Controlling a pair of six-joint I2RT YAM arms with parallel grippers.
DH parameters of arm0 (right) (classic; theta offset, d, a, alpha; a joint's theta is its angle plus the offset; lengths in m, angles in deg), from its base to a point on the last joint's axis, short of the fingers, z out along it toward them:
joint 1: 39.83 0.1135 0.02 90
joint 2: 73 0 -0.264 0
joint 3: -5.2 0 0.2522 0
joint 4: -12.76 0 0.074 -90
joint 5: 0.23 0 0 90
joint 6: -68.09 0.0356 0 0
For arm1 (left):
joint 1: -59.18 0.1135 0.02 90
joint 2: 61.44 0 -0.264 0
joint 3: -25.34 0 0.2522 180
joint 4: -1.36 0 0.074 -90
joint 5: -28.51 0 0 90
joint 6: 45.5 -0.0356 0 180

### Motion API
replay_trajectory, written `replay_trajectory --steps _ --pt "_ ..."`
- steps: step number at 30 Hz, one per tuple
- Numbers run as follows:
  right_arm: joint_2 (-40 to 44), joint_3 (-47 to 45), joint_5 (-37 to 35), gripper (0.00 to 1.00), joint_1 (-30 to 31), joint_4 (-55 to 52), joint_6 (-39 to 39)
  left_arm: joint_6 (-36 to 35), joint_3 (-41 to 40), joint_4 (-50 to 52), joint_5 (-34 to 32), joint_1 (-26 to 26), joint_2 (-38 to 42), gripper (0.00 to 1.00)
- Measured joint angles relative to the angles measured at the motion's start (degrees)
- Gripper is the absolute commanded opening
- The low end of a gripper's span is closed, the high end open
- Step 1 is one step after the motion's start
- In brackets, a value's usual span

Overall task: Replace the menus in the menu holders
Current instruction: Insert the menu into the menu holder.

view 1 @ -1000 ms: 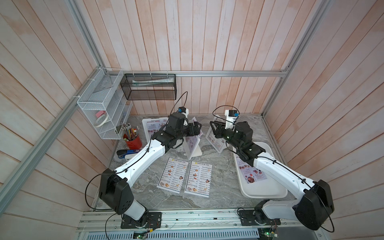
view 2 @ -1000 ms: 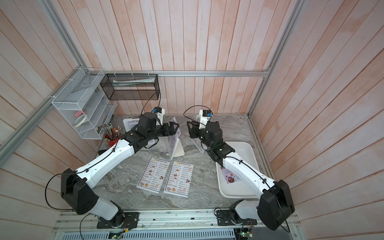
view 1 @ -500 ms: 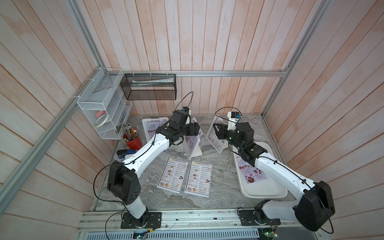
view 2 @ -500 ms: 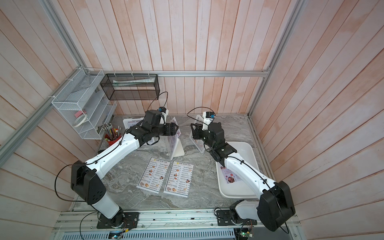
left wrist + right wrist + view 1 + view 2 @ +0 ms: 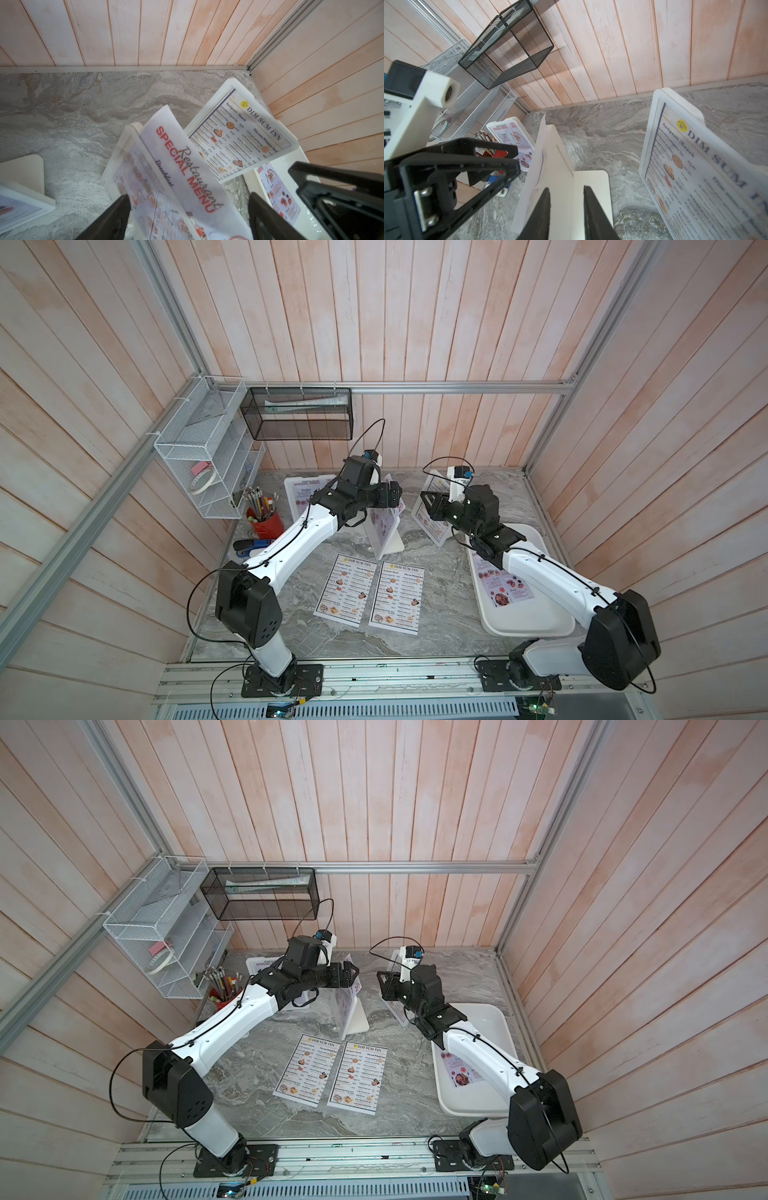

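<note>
Top views look steeply down on the whole table [image 5: 440, 639]; wrist cameras sit close, sharing the middle holder [image 5: 560, 162]

Glossy white plastic link shells [image 5: 307, 539] join boxy matte black joint housings [image 5: 249, 610], thin black cables [image 5: 187, 605] looping alongside, white blocky camera mounts [image 5: 456, 491] at the wrists.

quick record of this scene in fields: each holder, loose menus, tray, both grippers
far-left holder: holds a special menu
middle holder: lilac sheet partly in, top sticking out
right holder: holds a dim sum menu
table: two loose dim sum sheets, flat, side by side
tray: one special menu sheet
left gripper: open, fingers either side of the lilac sheet
right gripper: jaws slightly apart, nothing between them
</note>
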Motion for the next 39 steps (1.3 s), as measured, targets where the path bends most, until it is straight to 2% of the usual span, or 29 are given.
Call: replay_trajectory --steps 8,19,31,39 --pt "-0.1 0.0 0.2 0.29 0.0 0.2 1.2 0.3 0.5 0.3 -0.6 1.2 -3.8 0.88" --pt "-4.2 4.3 3.1 0.27 1.7 0.1 1.1 0.1 0.4 1.4 -1.9 1.4 -3.6 0.78" --pt "-6.6 7.0 4.4 0.26 1.9 -0.2 1.0 0.1 -1.9 2.7 -1.6 1.4 -1.0 0.77" --pt "-7.3 7.2 4.8 0.26 1.9 -0.3 1.0 0.0 -1.9 2.9 1.0 1.4 0.0 0.77"
